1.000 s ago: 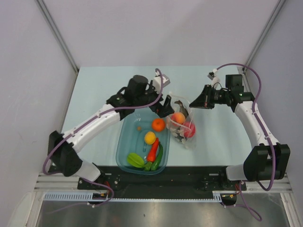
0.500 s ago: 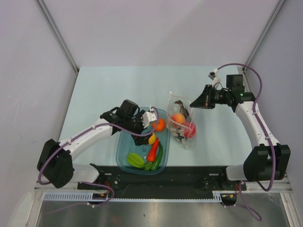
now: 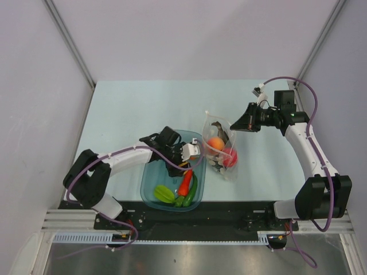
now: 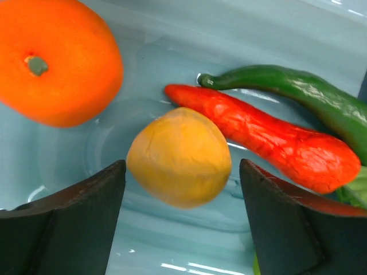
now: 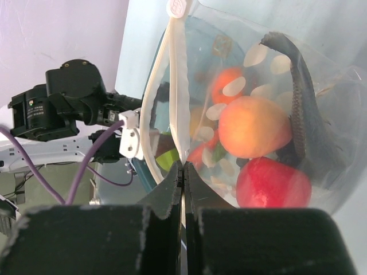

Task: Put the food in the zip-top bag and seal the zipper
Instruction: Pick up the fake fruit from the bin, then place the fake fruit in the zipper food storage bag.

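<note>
Left gripper (image 4: 182,172): released, straddling lemon (image 4: 179,156) at frame centre; close squarely.
Right gripper (image 5: 183,169): clenched on bag (image 5: 335,91); hold mouth open.

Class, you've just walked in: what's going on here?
The right gripper pinches the zip-top bag at its mouth edge; a peach, a red fruit and a grey fish are inside. The left gripper is open inside the teal tub, its fingers either side of the yellow lemon. An orange and a red pepper lie beside it.
</note>
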Controlling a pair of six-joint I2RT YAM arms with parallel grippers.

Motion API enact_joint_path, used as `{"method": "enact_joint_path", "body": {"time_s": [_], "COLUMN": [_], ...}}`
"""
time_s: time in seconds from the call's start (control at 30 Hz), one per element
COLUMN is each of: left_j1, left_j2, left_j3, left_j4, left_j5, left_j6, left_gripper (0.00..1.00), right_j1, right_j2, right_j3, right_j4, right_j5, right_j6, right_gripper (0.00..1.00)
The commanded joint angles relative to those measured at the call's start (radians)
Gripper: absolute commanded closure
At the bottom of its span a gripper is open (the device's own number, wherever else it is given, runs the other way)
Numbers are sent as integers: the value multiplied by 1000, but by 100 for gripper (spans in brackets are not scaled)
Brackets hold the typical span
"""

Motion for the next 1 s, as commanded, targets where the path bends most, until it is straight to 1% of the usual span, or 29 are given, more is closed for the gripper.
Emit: {"method": "enact_joint_path", "body": {"time_s": [0.0, 0.07, 0.1, 0.17, 0.2, 0.23, 0.33, 0.43, 0.47, 0.5, 0.53, 0.6, 0.73, 0.8, 0.83, 0.9, 0.93, 0.97], "left_j1": [-8, -4, 11, 30, 44, 44, 42, 25, 9, -4, -16, -44, -74, -88, -91, -93, -91, -78], "left_j2": [39, 19, -28, -90, -156, -182, -253, -235, -219, -196, -148, -92, 23, 63, 84, 143, 150, 132], "left_j3": [97, 140, 149, 169, 192, 206, 278, 376, 402, 463, 496, 575, 636, 671, 691, 764, 781, 778], "left_j4": [-3, -74, -97, -134, -140, -140, -91, -22, -5, 10, 9, 4, 18, 0, -16, -84, -102, -106], "left_j5": [7, 22, 43, 112, 128, 126, 148, 137, 125, 107, 76, 59, 10, -18, -33, -79, -93, -93], "left_j6": [-21, -16, -7, -10, -16, -19, -87, -208, -263, -286, -300, -326, -352, -349, -355, -364, -383, -397], "left_gripper": [38, 50, 58, 63, 66, 68, 67, 65, 65, 65, 65, 65, 63, 55, 39, 27, 21, 17], "right_j1": [-4, -4, -4, -4, -2, -4, -4, 1, 2, 5, 7, 15, 22, 22, 22, 22, 21, 21], "right_j2": [-9, -6, -8, -5, -6, -5, -2, -2, -2, 0, -2, 1, 4, 6, 4, 3, 3, 3], "right_j3": [14, 20, 20, 23, 23, 22, 17, 13, 8, 5, 2, 0, 8, 11, 11, 8, 7, 7], "right_j4": [12, 3, 3, 6, 6, 8, 15, 26, 29, 34, 35, 35, 43, 47, 49, 51, 49, 49], "right_j5": [6, 6, 8, 8, 8, 6, 4, 3, 3, 3, 3, 3, 3, 6, 9, 12, 12, 12], "right_j6": [-1, -6, -7, -6, -4, -3, -1, 8, 8, 13, 13, 13, 19, 19, 20, 22, 22, 22], "right_gripper": [100, 100, 100, 100, 100, 100, 100, 100, 100, 100, 100, 100, 100, 100, 100, 100, 100, 100]}}
